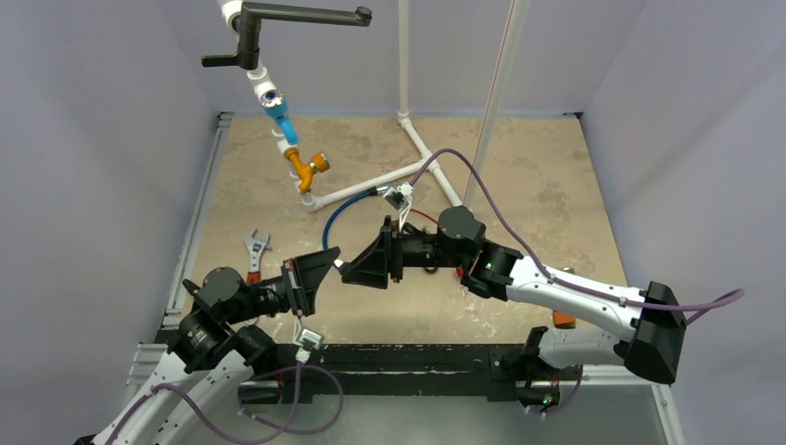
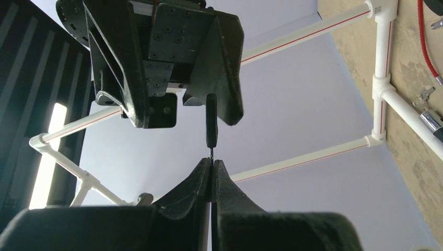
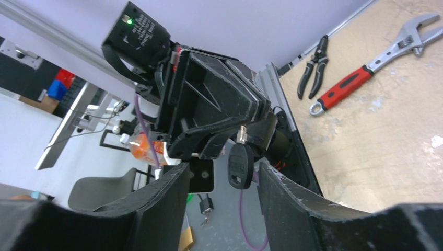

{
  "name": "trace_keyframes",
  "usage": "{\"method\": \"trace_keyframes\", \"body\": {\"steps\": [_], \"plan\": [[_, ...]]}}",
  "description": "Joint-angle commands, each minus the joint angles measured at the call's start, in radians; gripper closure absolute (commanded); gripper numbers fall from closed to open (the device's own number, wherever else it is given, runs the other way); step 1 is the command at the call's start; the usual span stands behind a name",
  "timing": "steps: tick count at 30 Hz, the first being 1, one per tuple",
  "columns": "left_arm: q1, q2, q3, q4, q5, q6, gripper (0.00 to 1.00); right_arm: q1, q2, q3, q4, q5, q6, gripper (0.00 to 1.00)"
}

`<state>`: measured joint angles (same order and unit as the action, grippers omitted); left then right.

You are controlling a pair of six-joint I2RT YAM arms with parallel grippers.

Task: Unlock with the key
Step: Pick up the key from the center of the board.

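Note:
My left gripper is shut on the thin metal blade of a key. The key's black plastic head sticks out past the fingertips toward the right gripper. In the right wrist view the key head hangs between my right gripper's spread fingers, closer to the right-hand one and touching neither. In the top view the two grippers meet tip to tip above the table, left and right. A small dark padlock and a brass one lie below, beyond the table edge.
A red-handled adjustable wrench lies left of the grippers, with black pliers near it. A white pipe frame with a blue cable and a silver lock stands behind. A valve assembly hangs at the back left.

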<state>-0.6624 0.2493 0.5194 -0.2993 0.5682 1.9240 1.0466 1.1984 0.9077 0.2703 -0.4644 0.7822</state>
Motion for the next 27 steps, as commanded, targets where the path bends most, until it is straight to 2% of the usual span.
{"method": "trace_keyframes", "body": {"steps": [1, 5, 11, 18, 21, 22, 24, 25, 26, 27], "plan": [[-0.006, -0.013, -0.006, 0.047, 0.008, 0.047, 1.0, -0.006, 0.008, -0.011, 0.155, -0.038, 0.073, 0.53], [-0.006, -0.013, -0.014, 0.056, 0.002, 0.061, 1.0, -0.007, 0.031, -0.024, 0.223, -0.035, 0.117, 0.61], [-0.006, -0.006, -0.016, 0.077, -0.022, 0.062, 1.0, -0.007, 0.049, -0.038, 0.25, -0.034, 0.142, 0.63], [-0.009, -0.005, -0.022, 0.086, -0.031, 0.062, 1.0, -0.008, 0.046, -0.028, 0.223, -0.002, 0.128, 1.0], [-0.009, -0.003, -0.027, 0.077, -0.034, 0.062, 1.0, -0.015, 0.007, -0.044, 0.212, 0.038, 0.124, 1.0], [-0.008, -0.001, -0.028, 0.069, -0.038, 0.059, 0.93, -0.02, -0.008, -0.048, 0.197, 0.053, 0.12, 1.0], [-0.009, 0.007, -0.013, 0.016, -0.046, 0.027, 0.55, -0.031, -0.045, -0.044, 0.105, 0.09, 0.088, 1.0], [-0.009, 0.017, 0.004, -0.033, -0.054, -0.008, 0.29, -0.036, -0.063, -0.036, 0.039, 0.121, 0.059, 1.0], [-0.011, 0.033, 0.038, -0.095, -0.069, -0.049, 0.12, -0.044, -0.086, -0.035, -0.028, 0.142, 0.037, 1.0], [-0.012, 0.055, 0.067, -0.164, -0.087, -0.073, 0.04, -0.055, -0.113, -0.042, -0.078, 0.159, 0.017, 1.0]]}}
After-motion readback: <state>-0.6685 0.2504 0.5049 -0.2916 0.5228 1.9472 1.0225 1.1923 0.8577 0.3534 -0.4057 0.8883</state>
